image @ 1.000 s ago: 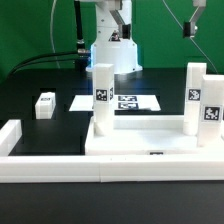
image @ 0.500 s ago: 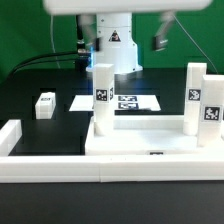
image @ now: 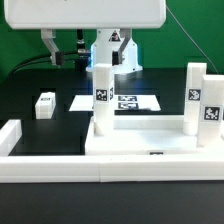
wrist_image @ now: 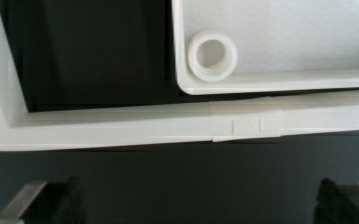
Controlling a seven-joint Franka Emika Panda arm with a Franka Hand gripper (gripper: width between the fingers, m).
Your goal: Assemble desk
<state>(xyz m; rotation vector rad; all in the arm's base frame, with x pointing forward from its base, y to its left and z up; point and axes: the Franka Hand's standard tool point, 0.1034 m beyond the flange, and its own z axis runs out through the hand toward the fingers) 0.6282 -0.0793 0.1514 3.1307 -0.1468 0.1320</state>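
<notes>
Tabletop (image: 140, 138) before you on black table (image: 40, 135), three legs (image: 101, 98) upright, marker board (image: 135, 101) behind, border wall (image: 100, 166) in front, gripper (wrist_image: 194, 200) spread wide, holding nothing.

White tabletop panel (image: 140, 138) lies flat with three legs (image: 101, 98) upright; another leg (image: 44, 105) lies apart.

The tabletop panel (image: 140, 138) lies behind the border wall (image: 100, 165), three legs (image: 101, 100) standing on it (one left, two right). A loose leg (image: 44, 105) lies left, the marker board (image: 128, 102) behind.
</notes>
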